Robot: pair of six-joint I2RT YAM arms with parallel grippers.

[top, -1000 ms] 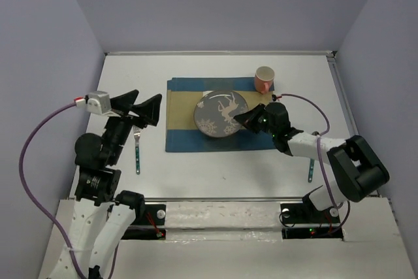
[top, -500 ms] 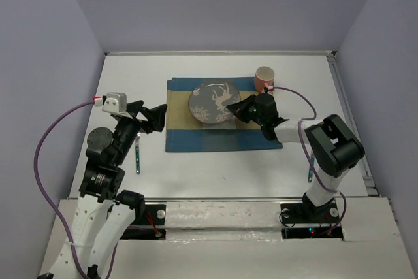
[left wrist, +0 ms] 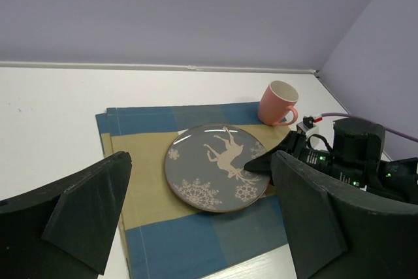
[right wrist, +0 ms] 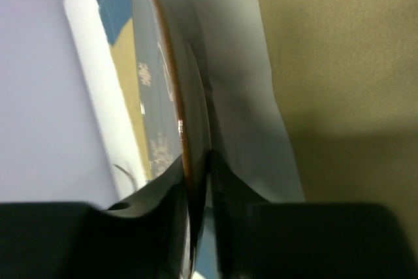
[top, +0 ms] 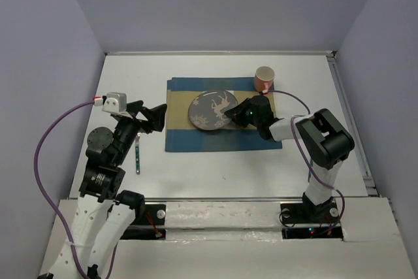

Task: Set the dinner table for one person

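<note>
The white dinner table [top: 222, 168] carries a blue, tan and white checked mat [top: 196, 136]. A grey plate [top: 210, 110] with a deer and snowflakes is over the mat's middle. My right gripper [top: 230, 114] is opening around the plate's right rim; the wrist view shows the rim [right wrist: 166, 96] edge-on between the fingers [right wrist: 235, 227]. I cannot tell whether the plate rests on the mat or hangs just above it. My left gripper [top: 149, 114] is open and empty, above the mat's left edge, facing the plate [left wrist: 209, 174].
A pink mug [top: 264, 79] stands upright at the mat's back right corner, close behind the right gripper. A fork with a teal handle [top: 138, 155] lies on the table left of the mat, beneath the left arm.
The right gripper carried the plate left and toward the back, then slightly nearer. The right arm folded further in. The left gripper dropped lower and rightward, then stayed still.
</note>
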